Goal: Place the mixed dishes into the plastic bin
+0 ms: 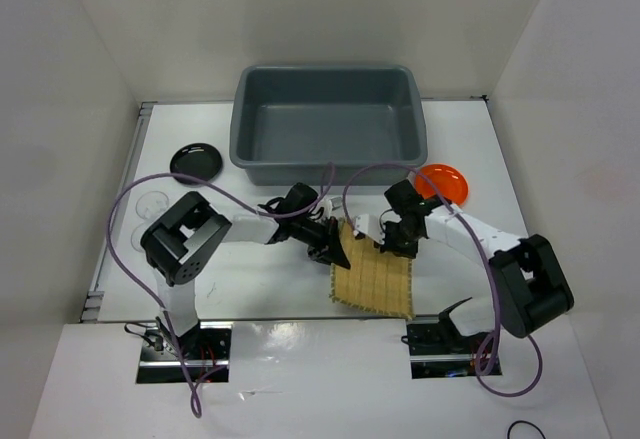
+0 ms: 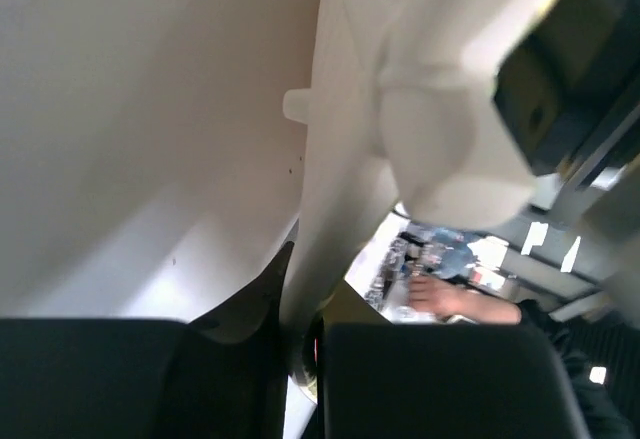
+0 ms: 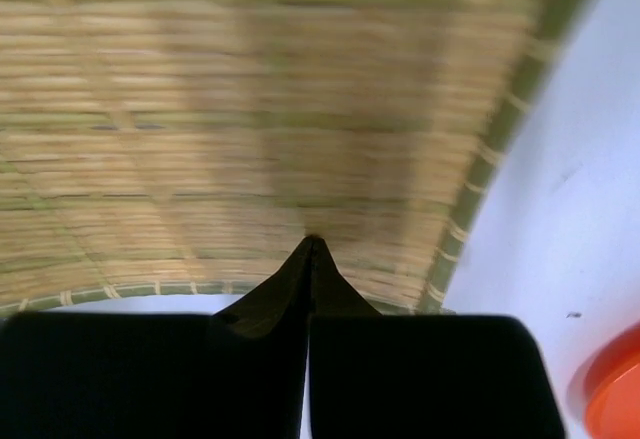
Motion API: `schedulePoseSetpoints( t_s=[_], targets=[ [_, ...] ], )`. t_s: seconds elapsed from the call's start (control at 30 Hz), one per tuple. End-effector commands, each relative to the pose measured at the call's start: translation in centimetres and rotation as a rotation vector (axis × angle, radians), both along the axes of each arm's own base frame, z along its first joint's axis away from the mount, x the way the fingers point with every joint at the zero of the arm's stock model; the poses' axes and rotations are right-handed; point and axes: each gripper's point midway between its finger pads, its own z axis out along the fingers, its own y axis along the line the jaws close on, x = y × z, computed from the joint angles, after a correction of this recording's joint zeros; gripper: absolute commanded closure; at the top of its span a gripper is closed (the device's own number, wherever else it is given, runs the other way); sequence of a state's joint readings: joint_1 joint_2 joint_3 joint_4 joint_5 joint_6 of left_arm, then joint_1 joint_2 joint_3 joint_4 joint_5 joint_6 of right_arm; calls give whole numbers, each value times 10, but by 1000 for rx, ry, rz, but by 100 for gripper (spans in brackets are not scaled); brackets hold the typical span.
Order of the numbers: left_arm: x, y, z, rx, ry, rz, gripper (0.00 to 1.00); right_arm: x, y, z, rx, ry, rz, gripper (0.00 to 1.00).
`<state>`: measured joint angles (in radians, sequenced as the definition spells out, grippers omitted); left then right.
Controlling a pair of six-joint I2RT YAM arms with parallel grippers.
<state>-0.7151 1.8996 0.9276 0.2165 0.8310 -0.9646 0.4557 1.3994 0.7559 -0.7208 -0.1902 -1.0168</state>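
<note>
From above, the left claw (image 1: 330, 247) is at the middle of the bamboo mat's left edge and the right claw at its far right part. I judge the right claw is passing the mat to the left claw. The plastic bin (image 1: 330, 164) lies just beyond both claws. The orange plate (image 1: 443, 181) sits beyond and outboard of the right claw, and the black plate (image 1: 196, 161) well outboard of the left.

The left wrist view points sideways across the white table top. Its fingers (image 2: 240, 379) stand close with only a slit between them, and I cannot tell if the mat's edge is inside.

In the right wrist view the fingers are pressed together on the mat's rim. The weave bows upward ahead of them, off the bench (image 3: 560, 209), so the lift seems under way.
</note>
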Motion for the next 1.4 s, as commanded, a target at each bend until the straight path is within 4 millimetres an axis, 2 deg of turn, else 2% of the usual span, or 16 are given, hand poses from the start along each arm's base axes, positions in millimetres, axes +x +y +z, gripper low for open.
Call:
schedulePoseSetpoints(
  t_s=[0.0, 0.1, 0.23, 0.3, 0.33, 0.4, 0.47, 0.5, 0.53, 0.57, 0.6, 0.63, 0.83, 0.87, 1.03, 1.37],
  targets=[
    [-10, 14, 0, 98, -79, -31, 100, 30, 10, 15, 148, -91, -151, 100],
    [-13, 24, 49, 91, -125, -27, 100, 67, 5, 66, 277, -222, -384, 100],
    [24, 33, 133, 1, -251, 71, 100, 85, -16, 149, 471, -457, -643, 97],
    [37, 33, 169, -58, -280, 77, 100, 76, -32, 195, 556, -652, -717, 80],
    [57, 30, 209, -117, -348, 98, 100, 70, -34, 208, 601, -700, -753, 72],
    [73, 22, 227, -135, -347, 78, 100, 54, -57, 244, 675, -900, -820, 51],
    [101, 19, 229, -107, -336, 83, 100, 41, -72, 256, 705, -1011, -858, 42],
    [113, 12, 267, -157, -421, 81, 100, 26, -76, 272, 751, -1081, -838, 39],
    [124, 12, 275, -167, -448, 74, 100, 20, -78, 269, 747, -1090, -830, 39],
    [142, 13, 256, -119, -394, 82, 100, 14, -80, 272, 759, -1105, -827, 38],
    [157, 13, 290, -156, -478, 93, 100, 6, -81, 273, 775, -1124, -824, 38],
    [175, 13, 265, -107, -419, 94, 100, 4, -86, 266, 756, -1127, -846, 38],
    [266, 43, 286, -196, -477, 239, 100, 23, -97, 248, 672, -1109, -936, 41],
    [278, 34, 264, -218, -394, 228, 100, 25, -98, 245, 653, -1102, -947, 42],
    [331, 36, 221, -243, -378, 322, 100, 27, -88, 247, 674, -1100, -934, 42],
    [358, 30, 113, -161, -252, 349, 100, 32, -86, 241, 651, -1079, -935, 42]
  ],
)
